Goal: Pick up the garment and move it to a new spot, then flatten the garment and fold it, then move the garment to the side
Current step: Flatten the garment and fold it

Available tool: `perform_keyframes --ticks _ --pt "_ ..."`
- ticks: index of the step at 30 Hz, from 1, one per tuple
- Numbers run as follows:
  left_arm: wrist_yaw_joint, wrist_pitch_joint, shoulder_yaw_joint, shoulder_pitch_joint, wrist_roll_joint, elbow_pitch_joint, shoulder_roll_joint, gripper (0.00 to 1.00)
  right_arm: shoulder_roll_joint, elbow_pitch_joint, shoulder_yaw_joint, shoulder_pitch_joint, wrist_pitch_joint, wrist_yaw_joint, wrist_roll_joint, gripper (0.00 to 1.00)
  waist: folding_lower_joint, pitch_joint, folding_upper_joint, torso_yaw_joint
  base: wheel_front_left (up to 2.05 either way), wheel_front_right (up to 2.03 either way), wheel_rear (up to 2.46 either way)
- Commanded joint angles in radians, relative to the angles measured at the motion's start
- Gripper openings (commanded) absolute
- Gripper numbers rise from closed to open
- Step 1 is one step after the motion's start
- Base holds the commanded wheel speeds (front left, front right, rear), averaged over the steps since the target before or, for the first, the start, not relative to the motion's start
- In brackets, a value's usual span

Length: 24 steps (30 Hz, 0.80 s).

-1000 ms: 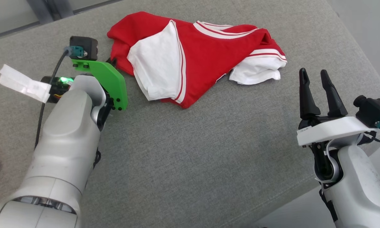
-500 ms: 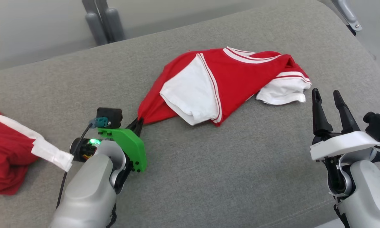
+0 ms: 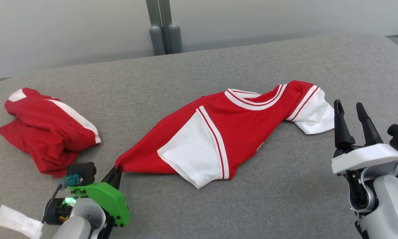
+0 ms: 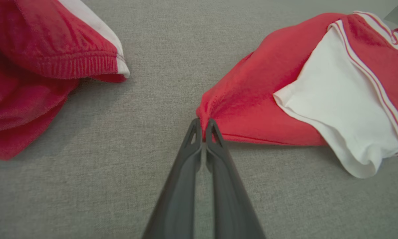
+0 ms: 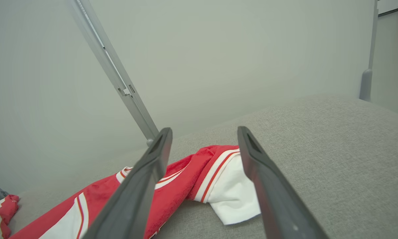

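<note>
**Relocation step in hand; flattening not yet begun**

Found the left pincer point(image 4: 204, 124) pressed together on a bunched corner of the red-and-white shirt point(image 3: 238, 126), low at the near left of the grey tabletop point(image 3: 219, 205). Found the right pincer point(image 3: 348, 103) spread and empty, near the white sleeve point(image 3: 315, 116) at the shirt's right end but apart from it. Noted the shirt lying drawn out across the middle of the tabletop, from pinched corner to far sleeve, creased, with the other white sleeve point(image 3: 189, 156) lying across its front. Noted a second red garment point(image 3: 46, 132) heaped at the left, apart from the shirt.

Judged as the first step: moving to a new spot, by one corner. Judged as next: settle on the spot, let go, then take opposite edges with both pincers and pull flat. Advise keeping clear of the heaped garment.
</note>
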Motion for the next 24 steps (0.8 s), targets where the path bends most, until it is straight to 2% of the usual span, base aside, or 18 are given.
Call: perform_keyframes --ticks 1,3,4,5,6,7,11,18,24 --pt "0.022 0.007 0.008 0.033 -0.003 -0.042 0.015 0.0 0.0 -0.003 -0.003 0.017 0.004 0.0 -0.006 1.0 0.0001 -0.01 -0.0001 0.029 0.0 0.0 0.0" --pt "0.047 0.016 0.015 0.071 -0.005 -0.097 0.031 0.0 0.003 -0.005 0.001 0.017 0.008 0.0 -0.006 1.0 0.0001 -0.011 -0.0001 0.035 0.0 0.0 0.0" --pt "0.055 0.019 0.016 0.084 -0.005 -0.117 0.033 0.04 0.004 -0.005 0.004 0.017 0.011 0.0 -0.006 1.0 0.0001 -0.012 -0.0001 0.036 0.0 0.0 0.0" --pt "0.064 0.02 0.017 0.097 -0.009 -0.139 0.031 0.2 0.004 -0.005 0.005 0.017 0.012 0.0 -0.007 1.0 0.0001 -0.013 -0.0001 0.038 0.0 0.0 0.0" --pt "0.071 0.02 0.016 0.107 -0.007 -0.155 0.031 0.78 0.005 -0.005 0.007 0.017 0.015 0.0 -0.008 1.0 0.0001 -0.015 -0.0001 0.039 0.0 0.0 0.0" --pt "0.078 0.017 0.017 0.114 -0.005 -0.166 0.032 1.0 0.006 -0.006 0.008 0.018 0.016 0.0 -0.008 1.0 0.0001 -0.016 -0.0001 0.04 0.0 0.0 0.0" --pt "0.102 -0.053 0.033 0.137 0.015 -0.219 0.025 1.0 0.008 -0.008 0.019 0.024 0.022 0.0 -0.008 1.0 0.0001 -0.025 -0.0001 0.038 0.0 0.0 0.0" --pt "0.17 -0.217 0.078 0.192 0.052 -0.29 0.007 1.0 0.011 -0.012 0.043 0.038 0.031 0.0 -0.001 1.0 0.0001 -0.024 -0.0001 0.035 0.0 0.0 0.0" --pt "0.175 -0.263 0.067 0.189 0.072 -0.296 -0.014 1.0 0.008 -0.011 0.109 -0.001 0.052 0.0 0.001 1.0 0.0001 -0.013 -0.0001 0.045 0.0 0.0 0.0"
